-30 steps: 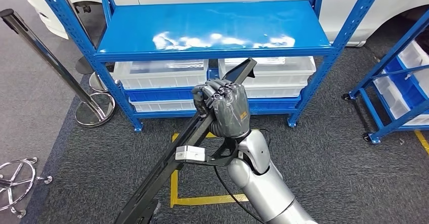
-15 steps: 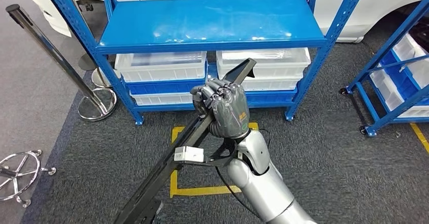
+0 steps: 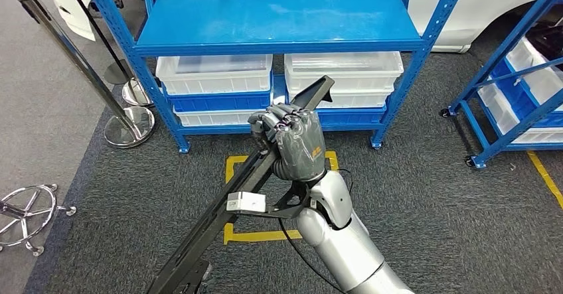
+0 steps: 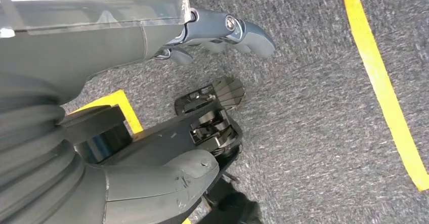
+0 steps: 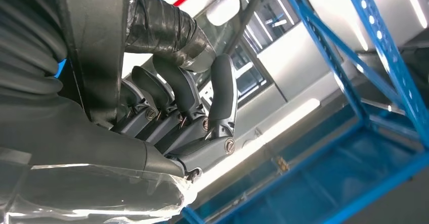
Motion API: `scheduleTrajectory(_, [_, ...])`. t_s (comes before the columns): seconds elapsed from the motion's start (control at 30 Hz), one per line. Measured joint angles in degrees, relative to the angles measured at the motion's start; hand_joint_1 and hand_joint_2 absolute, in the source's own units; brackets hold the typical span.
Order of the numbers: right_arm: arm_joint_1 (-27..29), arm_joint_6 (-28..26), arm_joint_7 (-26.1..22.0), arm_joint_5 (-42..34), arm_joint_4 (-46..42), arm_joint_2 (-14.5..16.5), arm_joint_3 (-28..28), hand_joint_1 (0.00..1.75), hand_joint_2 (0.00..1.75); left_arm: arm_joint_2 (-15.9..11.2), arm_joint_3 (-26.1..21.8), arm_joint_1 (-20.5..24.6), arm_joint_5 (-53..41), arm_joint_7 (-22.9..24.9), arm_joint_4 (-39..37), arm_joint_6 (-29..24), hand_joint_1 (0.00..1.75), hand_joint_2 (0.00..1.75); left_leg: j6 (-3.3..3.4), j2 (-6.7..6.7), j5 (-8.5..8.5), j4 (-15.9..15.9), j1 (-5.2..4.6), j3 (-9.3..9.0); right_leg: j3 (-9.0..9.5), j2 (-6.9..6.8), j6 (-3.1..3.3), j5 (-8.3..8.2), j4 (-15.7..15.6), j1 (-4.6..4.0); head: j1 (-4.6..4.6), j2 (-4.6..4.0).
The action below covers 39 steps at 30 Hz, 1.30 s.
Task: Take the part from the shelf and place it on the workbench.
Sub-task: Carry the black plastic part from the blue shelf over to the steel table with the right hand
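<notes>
Right hand [image 3: 297, 145] gripping long black part [image 3: 219, 218] – tilted, before blue shelf [image 3: 279, 22]

Right robot hand [image 3: 297, 145]: dark grey metallic shell w/ small orange mark and green dot near the wrist; fingers [image 3: 275, 118] darker, segmented. Right forearm [image 3: 345, 241]: smooth silver casing, rounded sections w/ dark seams. Black bracket [image 3: 285, 208] off the wrist carries a small white-grey camera box [image 3: 246, 202]; thin black cable [image 3: 295, 247] runs along the arm. Right wrist view: black ribbed cover [image 5: 25, 52], clear plastic wrap [image 5: 101, 198], silver screws [image 5: 229, 143] at finger pivots. Left robot hand [image 4: 152, 52]: grey body under clear cover, blue-grey finger [image 4: 243, 29] w/ screw, thick scuffed grey thumb [image 4: 162, 181], ribbed cover [image 4: 35, 173].
</notes>
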<state>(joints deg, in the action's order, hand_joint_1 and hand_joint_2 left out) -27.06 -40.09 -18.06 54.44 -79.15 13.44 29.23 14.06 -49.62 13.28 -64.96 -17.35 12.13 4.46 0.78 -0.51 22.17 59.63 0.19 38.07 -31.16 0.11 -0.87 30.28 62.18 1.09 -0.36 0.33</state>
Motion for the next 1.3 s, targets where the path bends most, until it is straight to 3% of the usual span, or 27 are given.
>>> scheduleTrajectory(0.1, [-0.15, 0.01, 0.03, -0.02, 0.08, 0.13, 0.01, 1.75, 1.75, -0.01, 0.0, -0.08, 0.02, 0.01, 0.0, 0.0, 0.0, 1.75, -0.98, 0.1, -1.28, -0.12, 0.19, 0.72, -0.51, 0.03, 1.47, -0.6, -1.39, -0.31, 0.01, 0.0])
scheduleTrajectory(0.13, [-0.2, 0.01, 0.03, -0.02, 0.17, 0.15, 0.01, 1.75, 1.75, -0.01, 0.0, -0.17, 0.02, 0.02, 0.0, 0.0, 0.0, 1.75, -1.3, 0.18, -0.56, 0.26, 0.32, 1.19, -1.11, -0.07, 2.04, -1.32, -1.52, -0.28, -0.02, 0.0])
scheduleTrajectory(0.2, [-0.37, 0.02, 0.03, -0.02, 0.33, 0.26, 0.01, 1.75, 1.75, -0.02, 0.0, -0.32, 0.02, 0.03, 0.0, 0.01, 0.0, 1.75, -1.8, 0.3, 4.21, 3.91, 0.54, 2.58, -2.74, -0.28, 2.98, -2.97, -1.8, -0.16, -0.03, 0.0])
scheduleTrajectory(0.27, [-0.44, 0.02, 0.04, -0.02, 0.46, 0.39, 0.01, 1.75, 1.75, -0.02, 0.0, -0.3, 0.03, 0.02, 0.0, 0.02, 0.0, 1.75, -2.13, 0.3, 9.94, 10.69, 0.55, 3.79, -4.66, -0.34, 3.3, -4.56, -1.81, -0.3, -0.02, 0.0])
scheduleTrajectory(0.3, [-0.44, 0.02, 0.05, -0.02, 0.56, 0.43, 0.01, 1.75, 1.75, -0.02, 0.0, -0.26, 0.04, 0.02, 0.0, 0.02, 0.0, 1.75, -2.2, 0.29, 11.1, 13.76, 0.55, 3.89, -5.64, -0.4, 3.31, -5.31, -1.79, -0.38, -0.03, 0.0])
scheduleTrajectory(0.33, [-0.43, 0.02, 0.05, -0.02, 0.67, 0.44, 0.01, 1.75, 1.75, -0.02, 0.0, -0.24, 0.04, 0.02, 0.0, 0.02, 0.0, 1.75, -2.18, 0.3, 10.71, 15.52, 0.54, 3.28, -6.65, -0.45, 3.29, -6.1, -1.76, -0.44, -0.03, 0.0])
scheduleTrajectory(0.37, [-0.43, 0.02, 0.05, -0.02, 0.76, 0.44, 0.01, 1.75, 1.75, -0.02, 0.0, -0.22, 0.04, 0.02, 0.0, 0.02, 0.0, 1.75, -2.09, 0.3, 9.29, 15.73, 0.53, 1.94, -7.64, -0.49, 3.23, -6.88, -1.74, -0.48, -0.03, 0.0])
scheduleTrajectory(0.43, [-0.51, 0.02, 0.07, -0.02, 0.86, 0.48, 0.01, 1.75, 1.75, -0.04, 0.0, -0.04, 0.04, 0.03, 0.0, 0.02, 0.0, 1.75, -1.64, 0.33, 6.72, 10.65, 0.47, -3.56, -9.33, -0.49, 3.0, -8.44, -1.71, -0.49, -0.04, 0.0])
scheduleTrajectory(0.5, [-0.74, 0.01, 0.08, 0.01, 0.88, 0.62, 0.0, 1.75, 1.75, -0.06, 0.01, 0.4, 0.06, 0.02, 0.0, 0.01, 0.0, 1.75, -1.1, 0.38, 8.15, 1.76, 0.18, -10.07, -10.24, -0.49, 2.49, -9.86, -1.79, -0.53, -0.03, 0.0])
scheduleTrajectory(0.53, [-0.88, 0.01, 0.08, 0.04, 0.89, 0.7, -0.01, 1.75, 1.75, -0.07, 0.01, 0.6, 0.06, 0.01, 0.0, 0.0, 0.0, 1.75, -0.85, 0.41, 9.17, -1.32, -0.02, -11.95, -10.37, -0.54, 2.16, -10.58, -2.01, -0.48, -0.03, 0.0])
scheduleTrajectory(0.57, [-1.01, 0.0, 0.1, 0.08, 0.91, 0.78, -0.01, 1.75, 1.75, -0.07, 0.02, 0.73, 0.07, 0.01, 0.0, -0.01, 0.0, 1.75, -0.65, 0.43, 9.56, -3.0, -0.23, -12.64, -10.41, -0.6, 1.78, -11.33, -2.35, -0.43, -0.03, 0.0])
scheduleTrajectory(0.63, [-1.14, 0.0, 0.2, 0.11, 0.98, 0.84, -0.03, 1.75, 1.75, -0.02, 0.02, 0.67, 0.07, 0.04, -0.02, -0.01, 0.0, 1.75, -0.05, 0.26, 8.16, -3.58, -0.11, -11.91, -10.65, -0.53, 1.03, -11.91, -2.9, -0.39, -0.01, 0.0])
scheduleTrajectory(0.67, [-1.16, 0.0, 0.25, 0.1, 1.02, 0.83, -0.04, 1.75, 1.75, -0.01, 0.02, 0.65, 0.08, 0.06, -0.03, -0.01, 0.0, 1.75, 0.34, 0.11, 7.25, -3.81, 0.01, -11.29, -11.04, -0.42, 0.77, -10.45, -2.17, -0.41, 0.0, 0.0])
scheduleTrajectory(0.7, [-1.16, 0.0, 0.29, 0.1, 1.05, 0.8, -0.05, 1.75, 1.75, 0.02, 0.02, 0.63, 0.09, 0.08, -0.04, -0.01, 0.0, 1.75, 0.78, -0.05, 6.23, -3.99, 0.11, -10.45, -11.63, -0.31, 0.55, -7.74, -0.3, -0.42, 0.02, 0.0])
scheduleTrajectory(0.77, [-1.13, 0.0, 0.31, 0.09, 1.1, 0.75, -0.07, 1.75, 1.75, 0.03, 0.02, 0.68, 0.1, 0.1, -0.04, 0.01, 0.0, 1.75, 1.34, -0.19, 4.57, -3.78, -0.04, -8.28, -12.91, -0.23, 0.33, -1.15, 6.64, -0.32, 0.02, 0.0])
scheduleTrajectory(0.8, [-1.1, 0.0, 0.32, 0.09, 1.12, 0.72, -0.07, 1.75, 1.75, 0.03, 0.02, 0.66, 0.1, 0.11, -0.04, 0.01, 0.0, 1.75, 1.42, -0.22, 3.8, -3.57, -0.11, -7.12, -13.32, -0.23, 0.2, 0.39, 10.39, -0.3, 0.02, 0.0])
scheduleTrajectory(0.83, [-1.06, 0.0, 0.33, 0.09, 1.15, 0.67, -0.07, 1.75, 1.75, 0.03, 0.02, 0.64, 0.09, 0.11, -0.04, 0.0, 0.0, 1.75, 1.36, -0.26, 3.07, -3.28, -0.13, -5.88, -13.28, -0.23, 0.09, 0.12, 13.26, -0.27, 0.02, 0.0])
scheduleTrajectory(0.87, [-1.04, 0.0, 0.33, 0.09, 1.17, 0.63, -0.08, 1.75, 1.75, 0.03, 0.02, 0.62, 0.09, 0.12, -0.04, 0.0, 0.0, 1.75, 1.24, -0.3, 2.4, -2.92, -0.14, -4.62, -12.57, -0.24, 0.03, -1.41, 14.61, -0.23, 0.01, 0.0])
scheduleTrajectory(0.93, [-1.04, 0.0, 0.34, 0.09, 1.19, 0.59, -0.07, 1.75, 1.75, 0.03, 0.02, 0.62, 0.09, 0.13, -0.04, 0.0, 0.0, 1.75, 0.87, -0.3, 1.29, -1.9, -0.12, -2.24, -8.26, -0.24, 0.12, -4.16, 11.78, -0.11, 0.01, 0.0])
scheduleTrajectory(1.0, [-1.12, 0.0, 0.34, 0.14, 1.14, 0.73, -0.05, 1.75, 1.75, 0.03, 0.03, 0.62, 0.09, 0.1, -0.04, 0.0, 0.0, 1.75, 0.32, -0.24, 0.44, -0.88, -0.24, -0.56, -1.86, -0.18, 0.54, -1.85, 3.44, -0.28, 0.0, 0.0])
scheduleTrajectory(1.03, [-1.18, 0.0, 0.35, 0.17, 1.11, 0.8, -0.05, 1.75, 1.75, 0.03, 0.03, 0.62, 0.09, 0.09, -0.04, 0.0, 0.0, 1.75, 0.0, -0.21, -0.09, -0.64, -0.29, -0.04, 0.18, -0.13, 0.8, -0.29, 0.15, -0.41, -0.01, 0.0])
scheduleTrajectory(1.07, [-1.19, 0.0, 0.36, 0.2, 1.1, 0.87, -0.05, 1.75, 1.75, 0.03, 0.03, 0.6, 0.09, 0.07, -0.04, 0.0, 0.0, 1.75, -0.34, -0.19, -0.69, -0.61, -0.28, 0.36, 1.09, -0.08, 1.1, 0.62, -1.92, -0.66, -0.02, 0.0])
scheduleTrajectory(1.1, [-1.16, 0.0, 0.37, 0.2, 1.13, 0.89, -0.05, 1.75, 1.75, 0.03, 0.03, 0.53, 0.09, 0.06, -0.04, 0.0, 0.0, 1.75, -0.7, -0.17, -1.29, -0.74, -0.19, 0.68, 0.89, -0.09, 1.49, 0.43, -2.45, -0.68, -0.02, 0.0])
scheduleTrajectory(1.13, [-1.08, 0.01, 0.37, 0.2, 1.18, 0.88, -0.05, 1.75, 1.75, 0.03, 0.03, 0.46, 0.09, 0.06, -0.04, 0.0, 0.0, 1.75, -1.05, -0.13, -1.14, -0.67, -0.03, 1.05, 0.37, -0.17, 1.9, -0.24, -2.52, -0.66, -0.03, 0.0])
scheduleTrajectory(1.17, [-0.99, 0.01, 0.37, 0.2, 1.21, 0.89, -0.05, 1.75, 1.75, 0.03, 0.03, 0.31, 0.09, 0.07, -0.04, 0.0, 0.0, 1.75, -1.43, -0.08, 0.11, 0.07, 0.12, 1.55, -0.23, -0.27, 2.4, -0.95, -2.63, -0.61, -0.04, 0.0])
scheduleTrajectory(1.27, [-0.93, 0.02, 0.38, 0.26, 1.27, 0.95, -0.05, 1.75, 1.75, 0.03, 0.03, 0.01, 0.08, 0.11, -0.04, 0.01, 0.0, 1.75, -2.36, 0.0, 8.22, 8.16, 0.45, 3.83, -2.58, -0.48, 3.27, -3.12, -2.71, -0.46, -0.08, 0.0])
scheduleTrajectory(1.3, [-0.92, 0.02, 0.4, 0.3, 1.33, 0.95, -0.05, 1.75, 1.75, 0.03, 0.03, 0.01, 0.07, 0.11, -0.04, 0.02, 0.0, 1.75, -2.56, 0.0, 9.96, 11.69, 0.51, 4.35, -3.48, -0.51, 3.29, -3.84, -2.66, -0.49, -0.08, 0.0])
